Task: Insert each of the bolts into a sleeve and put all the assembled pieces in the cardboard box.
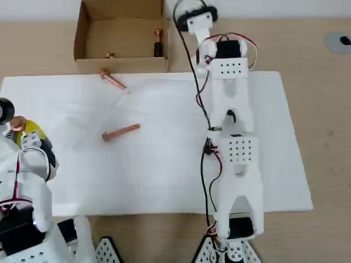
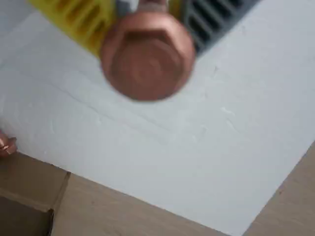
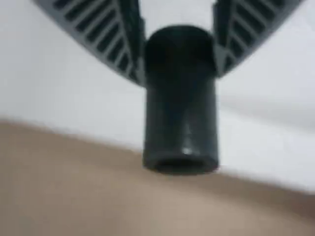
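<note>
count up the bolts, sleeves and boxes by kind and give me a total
Bolts: 5 (mat bolt, edge bolt, held bolt in left pincer, sleeved bolt and a copper piece, likely a bolt, in the box)
Sleeves: 3 (held sleeve in right pincer, boxed sleeve and one on the mat partly hidden by the right arm)
Box: 1
Total: 9

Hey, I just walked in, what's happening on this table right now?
It's a bolt-and-sleeve assembly job. The left gripper holds a copper bolt in its jaws over the white mat. The right gripper holds a black sleeve beside the cardboard box. One assembled piece is already in the box, and two loose bolts lie on the mat.
</note>
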{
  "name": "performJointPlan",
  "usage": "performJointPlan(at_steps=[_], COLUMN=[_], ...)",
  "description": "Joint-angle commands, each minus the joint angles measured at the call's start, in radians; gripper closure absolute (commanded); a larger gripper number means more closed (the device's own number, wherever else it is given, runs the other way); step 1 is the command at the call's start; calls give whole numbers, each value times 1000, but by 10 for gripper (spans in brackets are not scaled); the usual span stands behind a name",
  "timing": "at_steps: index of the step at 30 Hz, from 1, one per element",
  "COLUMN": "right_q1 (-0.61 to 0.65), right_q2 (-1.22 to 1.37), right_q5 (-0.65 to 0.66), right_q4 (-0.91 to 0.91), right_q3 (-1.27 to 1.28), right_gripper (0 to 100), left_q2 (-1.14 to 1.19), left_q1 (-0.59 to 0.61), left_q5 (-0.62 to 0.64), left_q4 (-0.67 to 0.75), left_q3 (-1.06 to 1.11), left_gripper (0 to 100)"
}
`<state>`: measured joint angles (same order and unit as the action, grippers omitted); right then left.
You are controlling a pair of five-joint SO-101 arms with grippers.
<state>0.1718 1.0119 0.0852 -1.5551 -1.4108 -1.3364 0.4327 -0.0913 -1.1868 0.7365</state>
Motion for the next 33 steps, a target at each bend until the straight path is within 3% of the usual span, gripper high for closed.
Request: performJointPlan(at_steps=[1, 9, 16, 21, 30, 33], right_q1=[56, 156, 145, 145, 145, 145], right_q2=[-27, -400, -665, -889, -1391, -1546], right_q5=[2, -135, -144, -146, -149, -149], right_q4=[-57, -196, -236, -236, -233, -233], right_q3=[-274, -255, -213, 90, 869, 1064], right_gripper=[988, 988, 989, 989, 989, 989], left_q2=[-8, -8, -8, -8, -7, -7], left_q1=[-8, -5, -15, -15, -17, -78], left_q5=[8, 100, 98, 92, 91, 91], left_q4=[58, 140, 226, 292, 302, 301], left_q3=[20, 41, 58, 112, 127, 127], left_gripper=[990, 990, 991, 988, 988, 990])
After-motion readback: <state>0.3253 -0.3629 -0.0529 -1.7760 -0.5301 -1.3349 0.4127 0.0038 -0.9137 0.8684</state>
